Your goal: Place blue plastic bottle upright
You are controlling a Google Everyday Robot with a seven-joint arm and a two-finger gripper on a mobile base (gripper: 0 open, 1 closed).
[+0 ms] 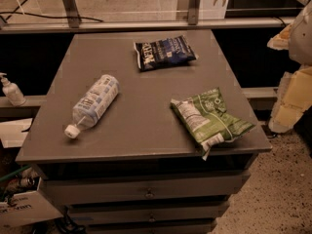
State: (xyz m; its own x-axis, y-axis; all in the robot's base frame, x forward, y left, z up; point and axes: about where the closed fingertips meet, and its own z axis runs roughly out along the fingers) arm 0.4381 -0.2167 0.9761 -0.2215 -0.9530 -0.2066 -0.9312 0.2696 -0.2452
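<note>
The blue plastic bottle [93, 104] lies on its side on the left part of the grey tabletop [146, 89]. It is clear, with a pale blue-and-white label. Its white cap [72, 131] points toward the table's front left edge. My gripper [291, 99] shows as pale yellowish and white parts at the right edge of the view, off the table's right side and well away from the bottle. It holds nothing that I can see.
A dark blue snack bag [165, 51] lies at the back centre and a green snack bag [209, 119] at the front right, overhanging the edge. A small white pump bottle [10, 90] stands on a ledge to the left. Drawers [146, 194] sit below the tabletop.
</note>
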